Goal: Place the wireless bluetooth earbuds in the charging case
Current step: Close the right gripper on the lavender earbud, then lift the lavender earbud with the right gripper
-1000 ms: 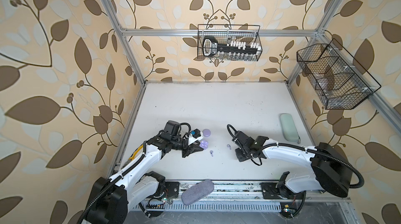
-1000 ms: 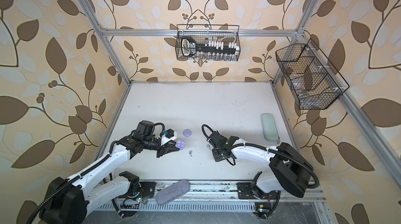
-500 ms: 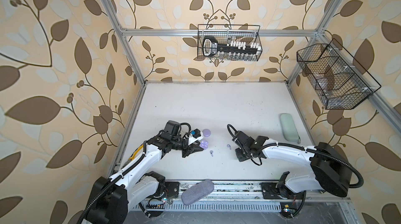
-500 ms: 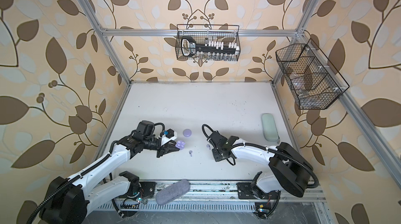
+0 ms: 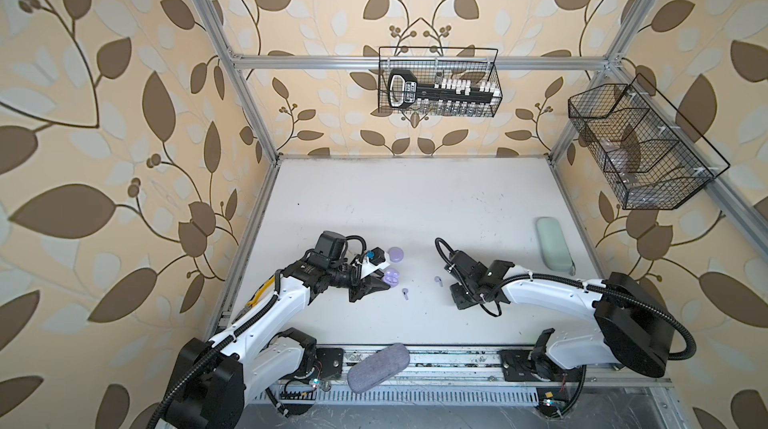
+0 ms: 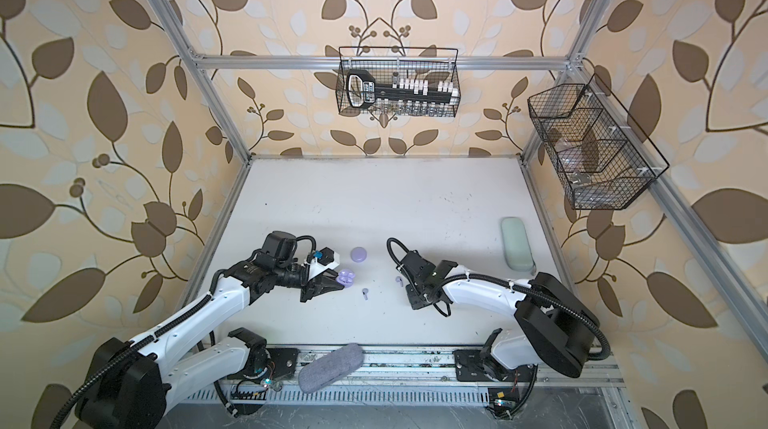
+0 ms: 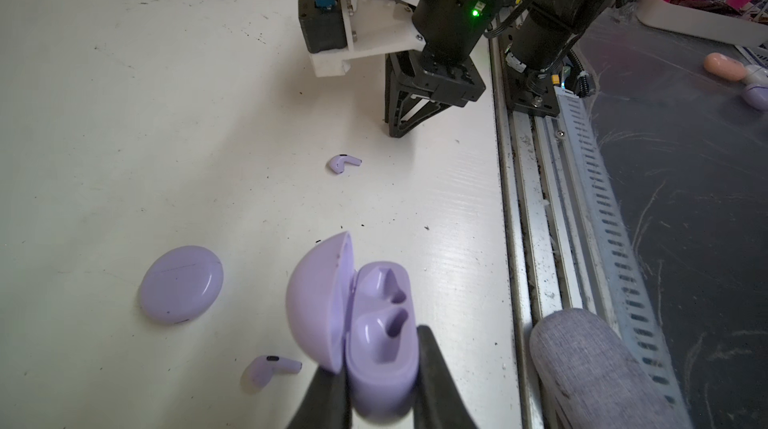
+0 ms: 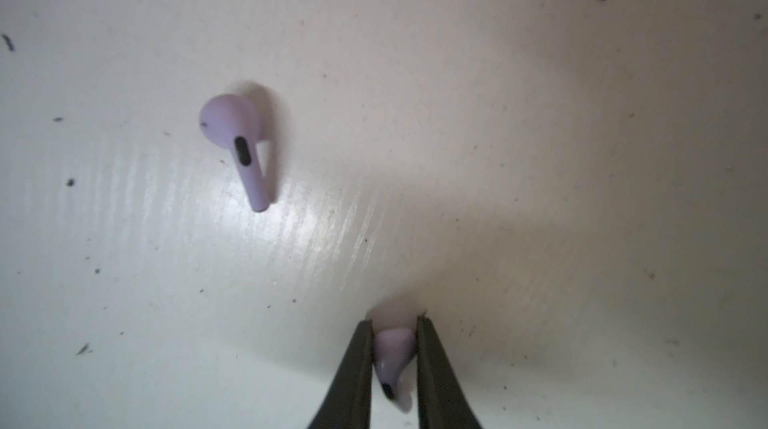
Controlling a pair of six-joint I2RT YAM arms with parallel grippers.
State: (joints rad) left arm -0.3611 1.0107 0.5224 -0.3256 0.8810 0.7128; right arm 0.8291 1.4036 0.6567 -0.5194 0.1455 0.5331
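Earbud (image 8: 395, 346) pinched in my right claw (image 8: 395, 319); open charging case (image 7: 380, 323) clamped in my left claw (image 7: 379, 379).

My left claw is clenched on the base of the lavender charging case, whose lid is swung open with both wells showing. A loose earbud (image 7: 272, 366) lies on the tabletop (image 7: 124, 115) just beside that claw, and a closed round case (image 7: 180, 283) sits a little farther out on the same side. My right claw points tips-down at the tabletop, its jaws tight on either side of the small lavender earbud right at the tips. Another earbud (image 8: 239, 148) lies ahead of those tips, near but apart from them. I see the two claws well apart in both top views.
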